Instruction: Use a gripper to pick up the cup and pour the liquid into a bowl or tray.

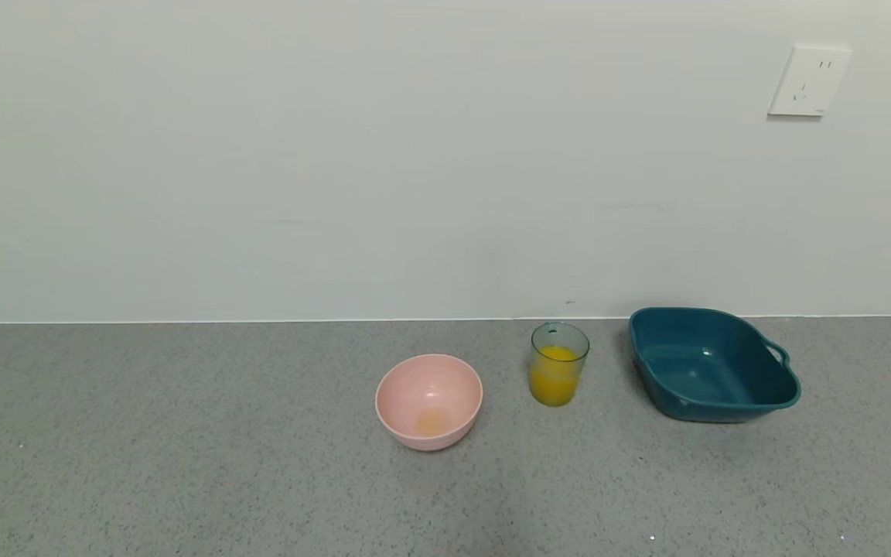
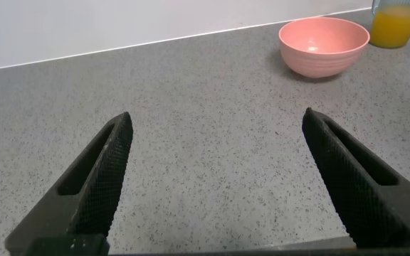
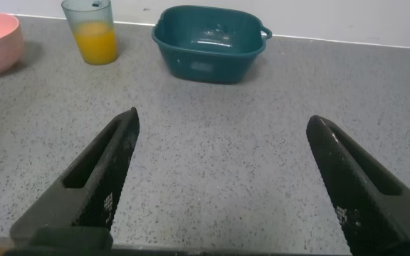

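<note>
- Fingers of both grippers are spread wide with nothing between them; neither arm shows in the head view, so each is seen only by its own wrist camera.
- Head view: the cup [image 1: 559,364] stands upright on the grey speckled counter [image 1: 182,464], near the white wall [image 1: 337,155]. It is see-through, blue-green, with a small tab at the far rim.
- Head view: the liquid [image 1: 554,377] is opaque orange-yellow and fills a little over half of the cup.
- Head view: the teal tray [image 1: 712,363] sits to the right of the cup, apart from it, with a loop handle on its right end. Its inside looks bare apart from light glints.
- Head view: a pink bowl [image 1: 428,401] sits to the left of the cup and a little nearer the robot, not touching it. A faint yellowish patch shows at its bottom.
- Head view: a white wall socket [image 1: 809,80] is mounted high at the right.
- Left wrist view: the left gripper [image 2: 216,186] hovers well above bare counter, its two black ribbed fingers [image 2: 98,188] far apart. The pink bowl lies well ahead of it, and the bottom of the cup with its orange liquid shows just beyond the bowl at the picture's edge.
- Right wrist view: the right gripper [image 3: 223,186] hovers over bare counter too, fingers [image 3: 95,185] wide apart. Well ahead of it stand the tray, the cup beside it, and part of the pink bowl past the cup.
</note>
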Robot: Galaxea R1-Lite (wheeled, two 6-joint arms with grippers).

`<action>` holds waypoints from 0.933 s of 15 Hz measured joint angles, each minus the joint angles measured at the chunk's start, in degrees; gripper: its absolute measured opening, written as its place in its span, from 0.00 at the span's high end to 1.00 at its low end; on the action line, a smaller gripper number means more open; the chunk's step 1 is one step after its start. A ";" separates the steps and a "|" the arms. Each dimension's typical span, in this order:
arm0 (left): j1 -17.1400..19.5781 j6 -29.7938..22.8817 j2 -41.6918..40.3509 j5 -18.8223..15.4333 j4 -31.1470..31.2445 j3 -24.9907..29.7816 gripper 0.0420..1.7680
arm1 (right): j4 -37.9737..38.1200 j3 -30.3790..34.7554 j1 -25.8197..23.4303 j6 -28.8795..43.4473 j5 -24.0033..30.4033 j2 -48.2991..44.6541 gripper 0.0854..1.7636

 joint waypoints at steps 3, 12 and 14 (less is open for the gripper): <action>0.00 0.00 0.00 0.00 0.00 0.00 0.03 | 0.39 -0.05 -0.26 0.00 -0.05 0.00 0.03; -0.02 0.00 0.00 0.00 0.00 0.00 0.03 | 4.36 -7.50 -0.23 -0.02 -0.02 1.99 0.03; 0.00 0.02 0.00 -0.02 0.01 0.00 0.03 | 6.14 -12.34 -0.34 -0.02 -0.20 5.95 0.03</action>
